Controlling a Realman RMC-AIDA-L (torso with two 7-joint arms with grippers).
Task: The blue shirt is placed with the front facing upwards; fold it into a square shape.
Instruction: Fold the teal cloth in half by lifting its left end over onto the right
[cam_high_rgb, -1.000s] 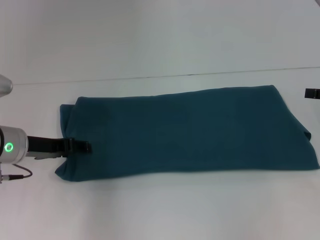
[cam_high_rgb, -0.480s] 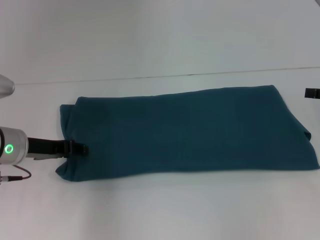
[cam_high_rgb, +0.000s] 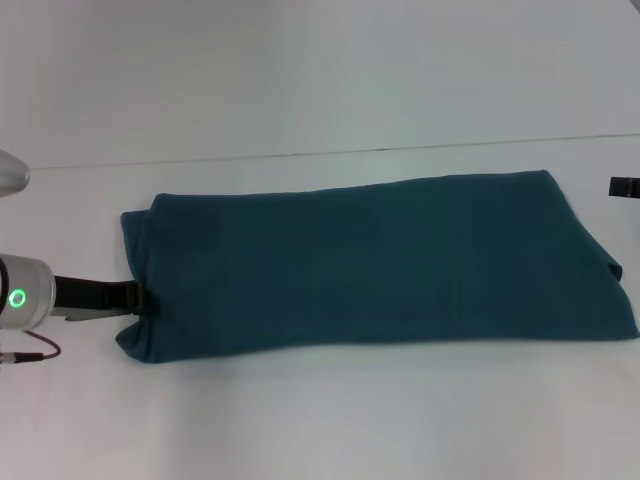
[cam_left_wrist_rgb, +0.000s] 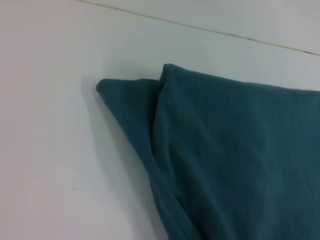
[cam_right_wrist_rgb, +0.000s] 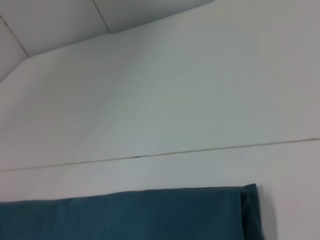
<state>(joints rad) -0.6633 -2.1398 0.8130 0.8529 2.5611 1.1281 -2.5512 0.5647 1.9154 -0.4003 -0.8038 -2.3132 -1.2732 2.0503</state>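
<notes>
Shirt (cam_high_rgb: 370, 265) — already folded lengthwise into a long band — lies across the middle of the white tabletop (cam_high_rgb: 320, 420), its long axis running from the robot's left to its right, with no lettering or neck label showing on the upper face. By my reading the sleeves-and-sides stage is done and the crosswise fold that would make a square is what remains. The left gripper (cam_high_rgb: 140, 298) sits low at the band's left end, right at the cloth edge; whether its jaws are clenched on fabric or released cannot be told, since the tips merge with the dark cloth. The right gripper (cam_high_rgb: 625, 186) is only a dark sliver at the frame's right edge, near the band's far right corner but apart from it, and its jaws cannot be judged either. The next move likely calls for both short-end corners on one side to be pinched through all layers and carried over to the opposite end, kept level so the stack does not slide. The left wrist view shows a lower layer poking out past the top one at the corner — a slight misalignment. The band's right end runs to the frame edge.
</notes>
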